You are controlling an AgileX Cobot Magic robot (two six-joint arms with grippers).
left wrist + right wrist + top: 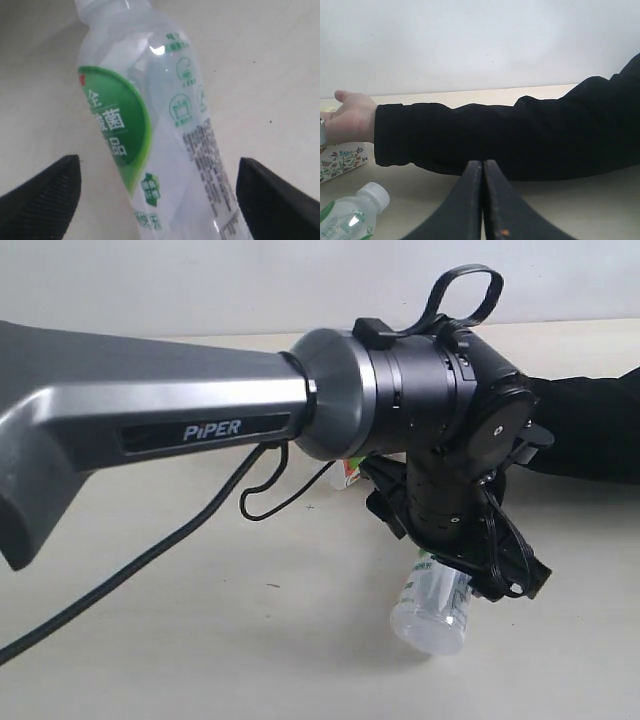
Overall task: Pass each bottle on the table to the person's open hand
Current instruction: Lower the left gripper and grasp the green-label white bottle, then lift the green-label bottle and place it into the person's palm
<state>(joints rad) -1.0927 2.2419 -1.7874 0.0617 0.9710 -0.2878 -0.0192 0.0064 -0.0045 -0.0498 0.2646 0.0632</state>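
The left arm (150,410), grey and marked PiPER, reaches in from the left of the exterior view across the middle of the tabletop (200,640); its black wrist bends sharply downward, and a black cable (150,560) trails from it over the surface; the left end effector (159,170) is spread wide, with one dark finger (45,197) on each side of the clear bottle with the white-green label (432,610); in the left wrist view bare tabletop shows between the bottle and one finger, while at the other finger contact cannot be told; the bottle is tilted, its base toward the exterior camera and its white cap away, and whether it rests on the tabletop cannot be told; the right end effector (482,167) has its two dark fingers pressed flat together with nothing between them, pointing level over the tabletop toward the person's forearm in a black sleeve (520,135); that forearm lies across the far side of the tabletop from the right, ending in the person's hand (351,120), thumb uppermost; just below the hand lies what looks like a box with a floral print (340,160), near the clear bottle.
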